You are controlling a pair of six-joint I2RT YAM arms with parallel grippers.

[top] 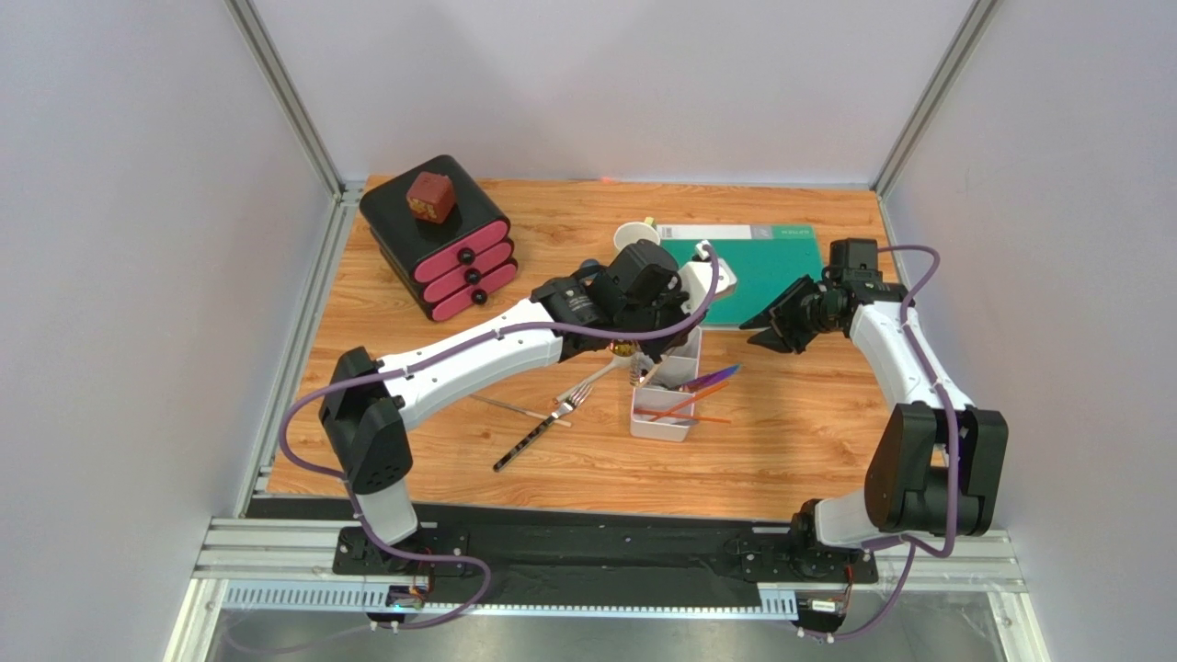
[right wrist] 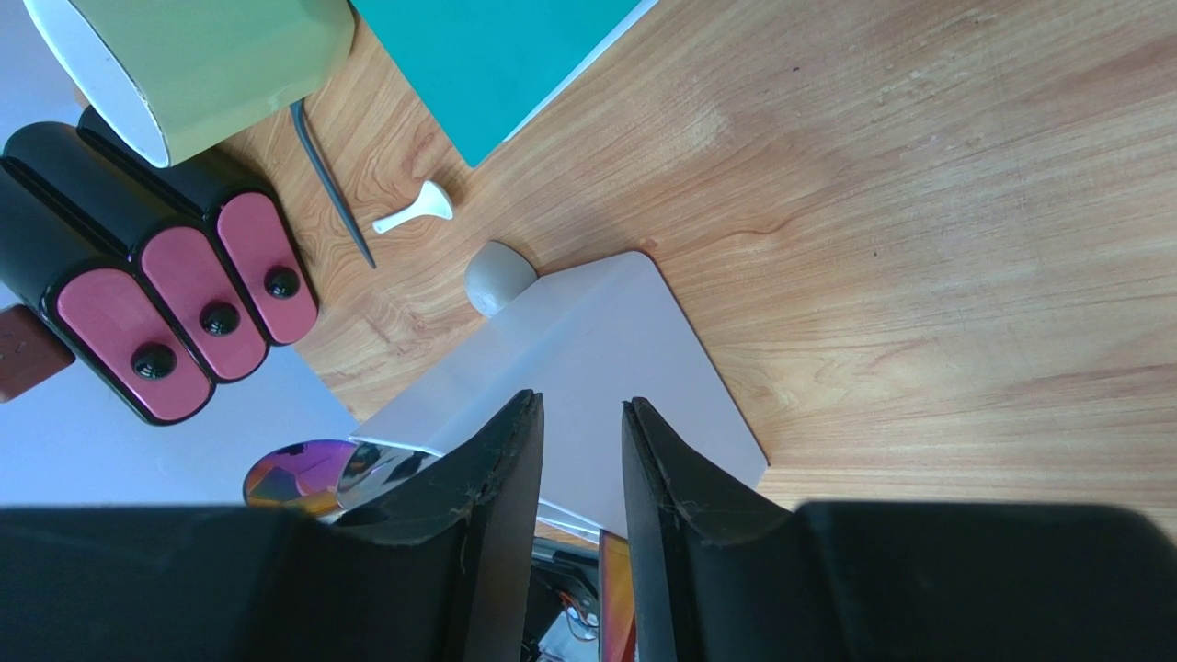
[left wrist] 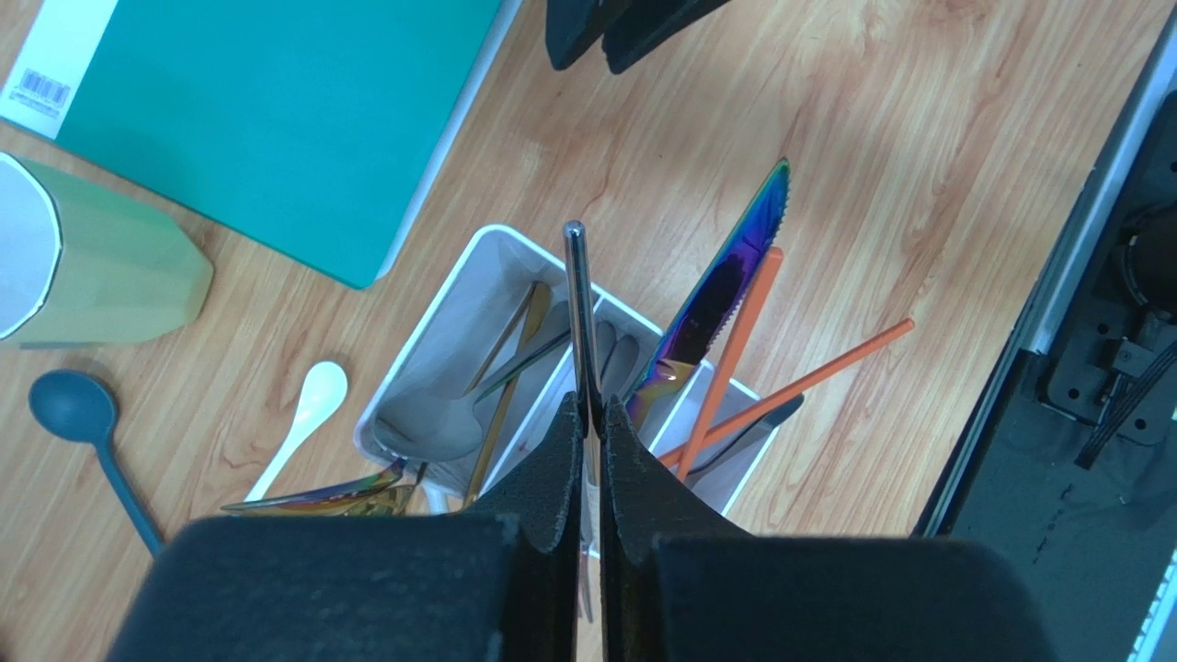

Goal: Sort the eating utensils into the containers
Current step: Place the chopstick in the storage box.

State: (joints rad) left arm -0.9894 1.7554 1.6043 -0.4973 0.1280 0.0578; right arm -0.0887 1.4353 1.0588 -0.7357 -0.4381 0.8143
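Observation:
My left gripper (left wrist: 590, 414) (top: 638, 348) is shut on a slim silver utensil (left wrist: 576, 304) and holds it over the white divided tray (left wrist: 415, 362) (top: 661, 428). The tray holds a silver spoon (left wrist: 428, 421), gold utensils, an iridescent knife (left wrist: 725, 276) and orange chopsticks (left wrist: 739, 338). A white spoon (left wrist: 311, 414) and a blue spoon (left wrist: 83, 414) lie left of the tray. A fork (top: 578, 397) and a dark-handled utensil (top: 532, 442) lie on the wood near the tray. My right gripper (right wrist: 580, 407) (top: 764, 331) is open and empty, right of the tray.
A black box with pink drawers (top: 439, 235) stands at the back left with a brown cube (top: 431, 196) on top. A green cup (left wrist: 97, 269) and a teal book (left wrist: 276, 111) lie behind the tray. The left arm (right wrist: 594, 359) fills the space before my right gripper.

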